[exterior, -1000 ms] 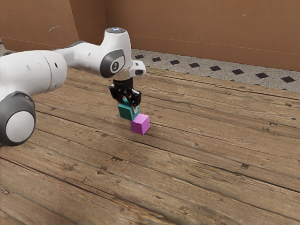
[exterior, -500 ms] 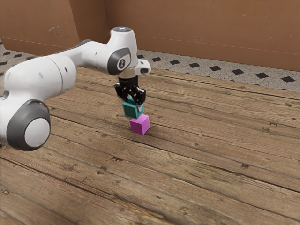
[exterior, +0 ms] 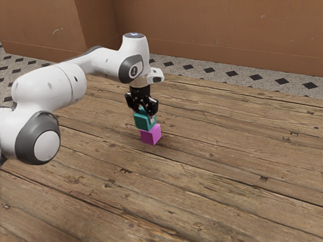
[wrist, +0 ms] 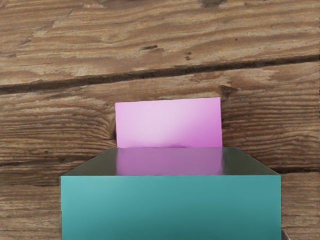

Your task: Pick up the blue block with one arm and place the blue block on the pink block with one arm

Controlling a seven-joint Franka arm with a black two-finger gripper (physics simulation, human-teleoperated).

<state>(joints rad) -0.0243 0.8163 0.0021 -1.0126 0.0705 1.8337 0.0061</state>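
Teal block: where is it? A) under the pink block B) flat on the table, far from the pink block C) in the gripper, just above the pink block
C: the gripper is shut on the teal block, directly over the pink block.

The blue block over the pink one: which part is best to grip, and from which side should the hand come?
Take the blue block by two opposite upright faces, coming straight down from above, as the gripper holds it now. Its flat, parallel sides suit a pinch grip, and the pink block right under it blocks low approaches.
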